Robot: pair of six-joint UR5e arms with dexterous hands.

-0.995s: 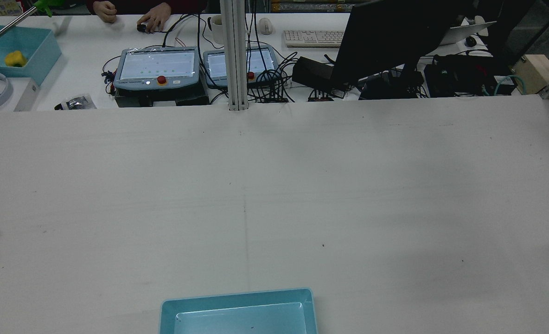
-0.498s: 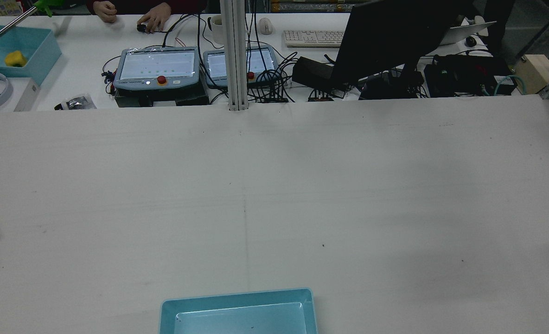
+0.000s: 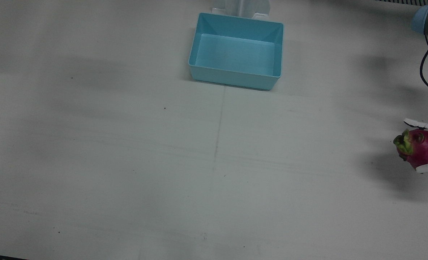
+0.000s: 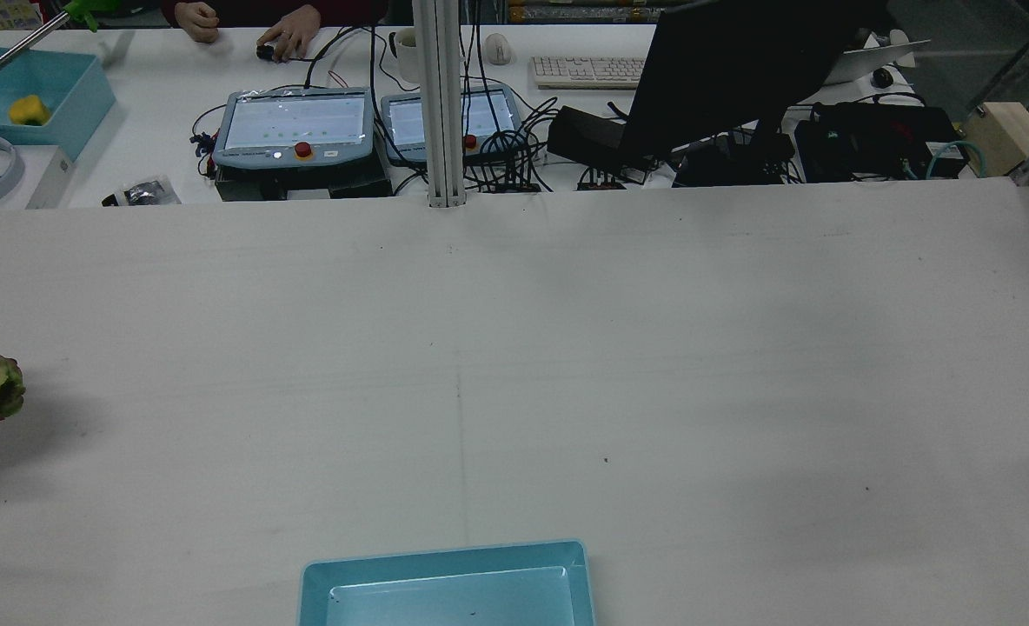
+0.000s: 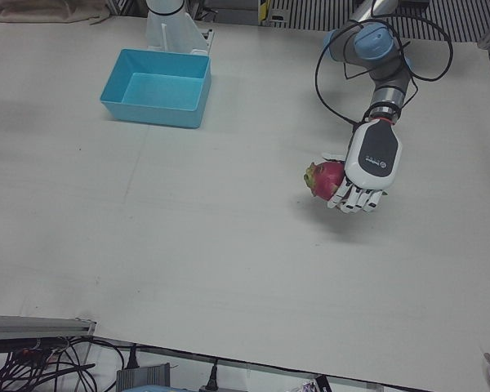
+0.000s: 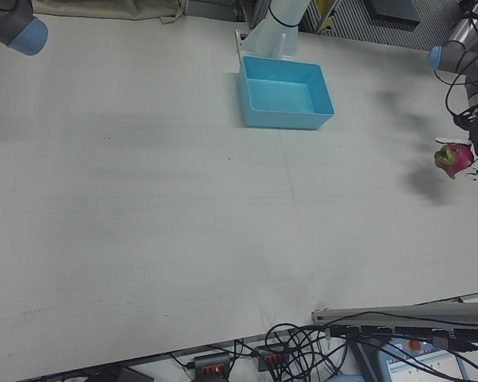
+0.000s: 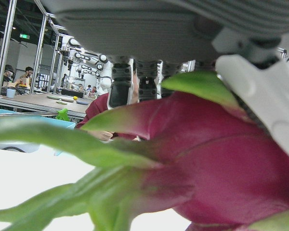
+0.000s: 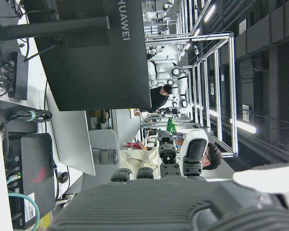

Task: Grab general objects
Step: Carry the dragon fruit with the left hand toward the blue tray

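Seen from its own camera, the left hand (image 5: 367, 167) has its fingers (image 7: 120, 84) curled over a magenta dragon fruit (image 7: 216, 163) whose green scales fill the near field, so the fruit is plainly gripped. In the left-front view the same hand hangs palm down over the white table (image 5: 229, 245), with the fruit's leafy tip poking out toward the middle of the table and a shadow on the surface just beneath, so the fruit looks to be held clear of the table. The front view catches only the fruit and a few white fingertips at its right edge, well apart from the light-blue bin (image 3: 235, 50), which sits by the pedestal at the robot's side of the table. The right hand (image 8: 183, 192) shows only in its own camera, its fingers (image 8: 166, 154) extended and apart with nothing between them, pointing at a dark monitor (image 8: 86, 53). Farther off in the rear view, beyond the table, stand two teach pendants (image 4: 295, 129) and a keyboard (image 4: 588, 71), and a person's hands (image 4: 288, 35) rest on the desk
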